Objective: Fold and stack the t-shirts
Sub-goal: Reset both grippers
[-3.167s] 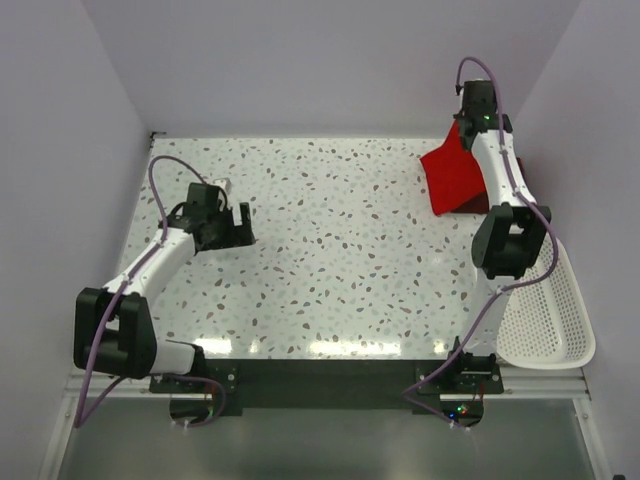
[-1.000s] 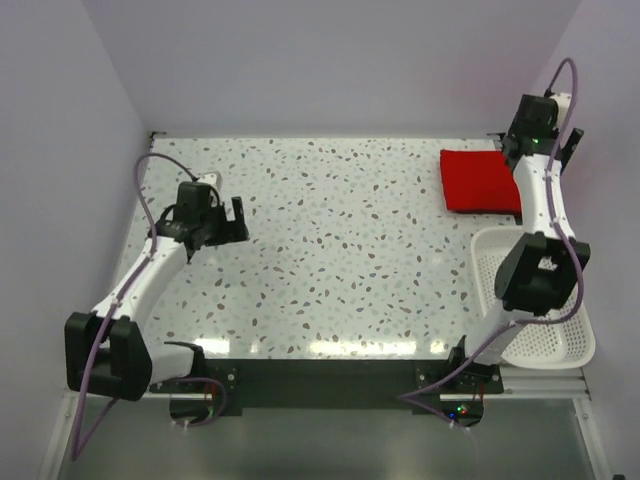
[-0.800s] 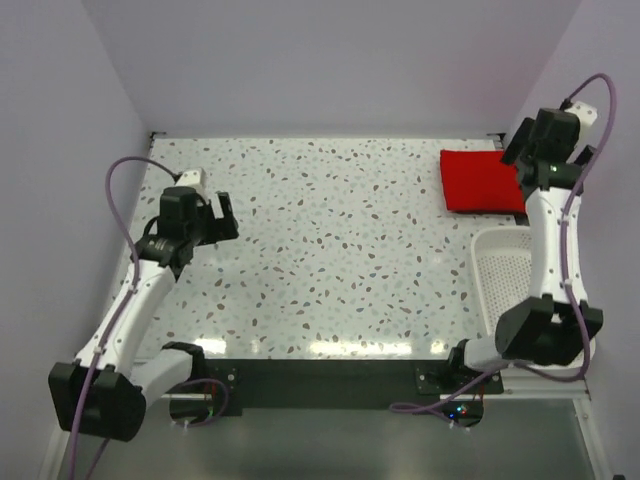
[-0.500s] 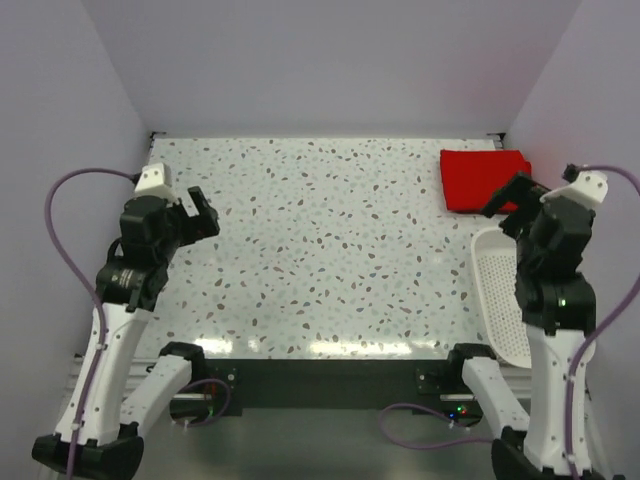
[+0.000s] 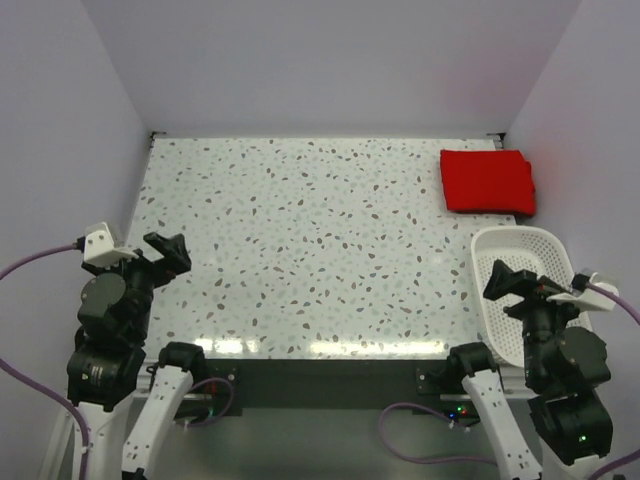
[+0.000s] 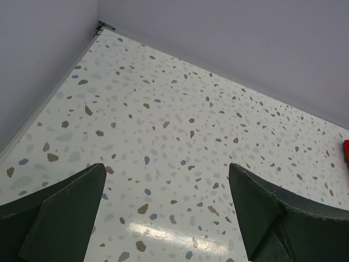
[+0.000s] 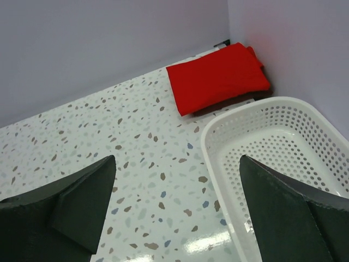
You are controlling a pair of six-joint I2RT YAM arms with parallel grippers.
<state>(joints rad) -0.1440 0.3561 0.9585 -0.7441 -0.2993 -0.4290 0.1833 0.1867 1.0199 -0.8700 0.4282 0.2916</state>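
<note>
- Red t-shirt (image 5: pixel 487 181): folded into a neat flat rectangle, lying on the table's far right corner close to both walls.
- Darker strip along its near & right edges (image 7: pixel 226 102): could be the maroon t-shirt underneath or just shadow, can't tell which.
- No other cloth shows on the table (image 5: pixel 330 230) or in the basket (image 5: pixel 520 238).
- Basket: white, perforated, sits just on the near side of the folded shirt at the table's right edge; not touching it as far as I can see.
- Right gripper (image 7: pixel 177 164): jaws spread wide, nothing btwn them; it's up at the near edge, looking over the basket, well apart from the shirt.
- Left gripper (image 6: pixel 166 174): jaws also wide apart, holding nothing; near left edge, only bare table below.
- Step, my read: fold & stack looks done or v. nearly; both arms are still moving, clear of the work.
- Next move, prob.: confirm 2 shirts are in that pile. If the maroon one isn't under there, it has to be found first. If it is, only a tidy of the edges is left, w/ the right arm reaching past the basket w/o snagging the rim.
</note>
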